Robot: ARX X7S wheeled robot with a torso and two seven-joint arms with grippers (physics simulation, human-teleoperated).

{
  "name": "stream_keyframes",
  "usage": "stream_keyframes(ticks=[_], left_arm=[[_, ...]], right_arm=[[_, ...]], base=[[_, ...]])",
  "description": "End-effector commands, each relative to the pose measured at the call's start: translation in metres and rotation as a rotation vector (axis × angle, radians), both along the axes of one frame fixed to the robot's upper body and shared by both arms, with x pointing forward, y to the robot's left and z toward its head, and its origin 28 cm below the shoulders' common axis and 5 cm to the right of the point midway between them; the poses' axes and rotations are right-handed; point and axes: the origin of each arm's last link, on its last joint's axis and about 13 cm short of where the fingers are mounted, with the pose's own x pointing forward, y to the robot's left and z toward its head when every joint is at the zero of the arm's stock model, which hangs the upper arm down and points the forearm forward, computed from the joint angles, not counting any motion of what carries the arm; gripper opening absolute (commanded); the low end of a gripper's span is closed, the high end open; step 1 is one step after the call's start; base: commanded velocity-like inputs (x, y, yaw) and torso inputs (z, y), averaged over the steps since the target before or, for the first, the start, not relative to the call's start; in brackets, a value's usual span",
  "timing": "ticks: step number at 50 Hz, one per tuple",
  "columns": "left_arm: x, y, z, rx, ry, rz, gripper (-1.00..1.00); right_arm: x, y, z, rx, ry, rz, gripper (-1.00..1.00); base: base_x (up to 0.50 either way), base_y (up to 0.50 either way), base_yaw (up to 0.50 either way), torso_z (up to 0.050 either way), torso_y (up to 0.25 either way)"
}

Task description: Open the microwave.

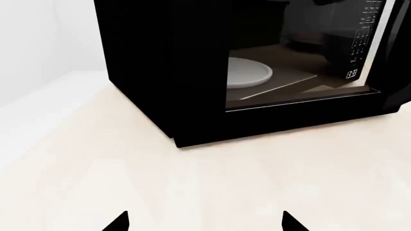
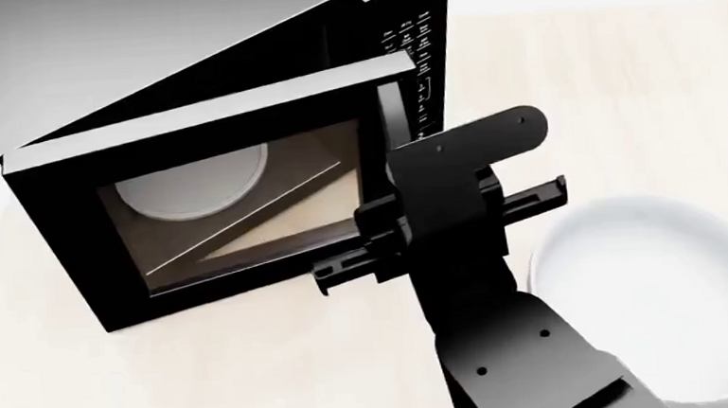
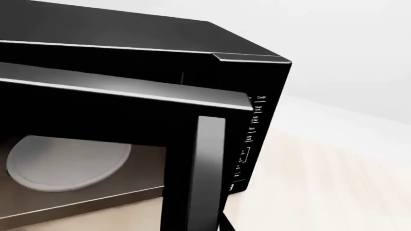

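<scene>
The large black microwave [image 2: 204, 71] stands on the pale table, and its glass door [image 2: 239, 221] is ajar by a small gap at the keypad [image 2: 419, 58] side. The round white turntable plate [image 2: 192, 186] shows through the glass. My right gripper [image 2: 401, 219] is at the door's free edge. In the right wrist view it [image 3: 209, 226] closes round the door's vertical handle strip [image 3: 210, 163]; one fingertip [image 3: 228, 224] shows beside it and the other is hidden. My left gripper [image 1: 204, 224] is open and empty, low over the table in front of the microwave [image 1: 160, 72].
A big white bowl [image 2: 660, 281] sits on the table [image 2: 584, 77] to the right of the microwave, under my right forearm. The left wrist view shows the microwave's lower front corner and the table's pale surface [image 1: 224, 183]. A white wall lies behind.
</scene>
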Motion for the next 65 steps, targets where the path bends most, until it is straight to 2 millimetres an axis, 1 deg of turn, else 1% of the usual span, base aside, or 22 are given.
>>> stream_keyframes(ticks=[1, 6, 14, 25, 33, 41, 55, 65], left_arm=[[0.0, 0.0, 0.0, -0.002, 0.001, 0.0, 1.0], [0.0, 0.0, 0.0, -0.002, 0.002, 0.0, 1.0], [0.0, 0.0, 0.0, -0.001, 0.001, 0.0, 1.0], [0.0, 0.0, -0.001, -0.002, 0.002, -0.001, 1.0], [0.0, 0.0, 0.0, -0.002, 0.002, -0.002, 1.0], [0.0, 0.0, 0.0, -0.002, 0.002, -0.001, 1.0], [-0.001, 0.0, 0.0, -0.003, 0.003, -0.002, 1.0], [0.0, 0.0, 0.0, -0.002, 0.002, -0.002, 1.0]], right_arm=[[-0.026, 0.032, 0.016, 0.12, -0.031, 0.268, -1.0], [-0.033, 0.033, 0.018, 0.125, -0.035, 0.274, -1.0], [-0.045, 0.035, 0.015, 0.136, -0.031, 0.282, -1.0], [-0.054, 0.035, 0.014, 0.143, -0.038, 0.273, -1.0], [-0.062, 0.037, 0.016, 0.151, -0.043, 0.282, -1.0], [-0.065, 0.037, 0.017, 0.144, -0.051, 0.272, -1.0], [-0.076, 0.037, 0.022, 0.169, -0.072, 0.277, -1.0], [-0.078, 0.036, 0.023, 0.175, -0.082, 0.276, -1.0]], base=[[0.0, 0.0, 0.0, 0.0, 0.0], [0.0, 0.0, 0.0, 0.002, 0.004], [0.0, 0.0, 0.0, 0.0, 0.003], [0.0, 0.0, 0.0, 0.001, 0.003], [0.0, 0.0, 0.0, 0.001, 0.003], [0.0, 0.0, 0.0, 0.001, 0.003], [0.0, 0.0, 0.0, 0.001, 0.002], [0.0, 0.0, 0.0, 0.001, 0.002]])
